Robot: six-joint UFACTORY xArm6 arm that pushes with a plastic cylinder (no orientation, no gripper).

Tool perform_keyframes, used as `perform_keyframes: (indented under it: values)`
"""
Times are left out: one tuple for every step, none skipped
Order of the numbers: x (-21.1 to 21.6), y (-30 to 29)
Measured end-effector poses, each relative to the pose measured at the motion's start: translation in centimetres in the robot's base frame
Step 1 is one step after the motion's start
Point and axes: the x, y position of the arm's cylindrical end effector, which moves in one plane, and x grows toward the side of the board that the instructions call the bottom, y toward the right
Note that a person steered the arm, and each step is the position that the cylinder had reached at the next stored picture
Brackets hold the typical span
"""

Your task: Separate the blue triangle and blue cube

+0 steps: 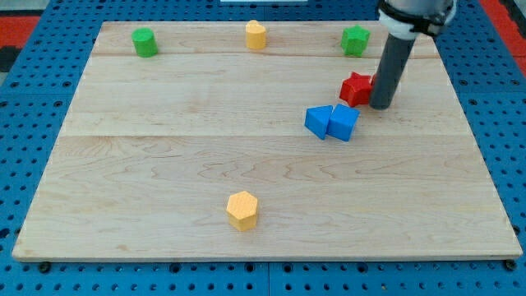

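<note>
Two blue blocks sit touching each other right of the board's middle: the blue triangle (pixel 317 121) on the view's left and the blue cube (pixel 343 122) on the right. My tip (pixel 380 106) stands just up and to the right of the blue cube, a small gap away. It is right beside a red star-shaped block (pixel 356 88), touching or nearly touching its right side.
A green cylinder (pixel 145 42) sits at the top left, a yellow block (pixel 256 34) at the top middle, a green star-shaped block (pixel 355 39) at the top right. An orange-yellow hexagonal block (pixel 242 210) sits near the bottom middle. The wooden board (pixel 164 164) lies on a blue pegboard.
</note>
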Motion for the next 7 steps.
perform_keyframes:
  values:
    - [-3.1, 0.0]
    - [0.9, 0.3]
    - [10.6, 1.2]
    - [12.7, -7.2]
    - [11.1, -14.7]
    - [11.1, -10.3]
    - [9.9, -7.1]
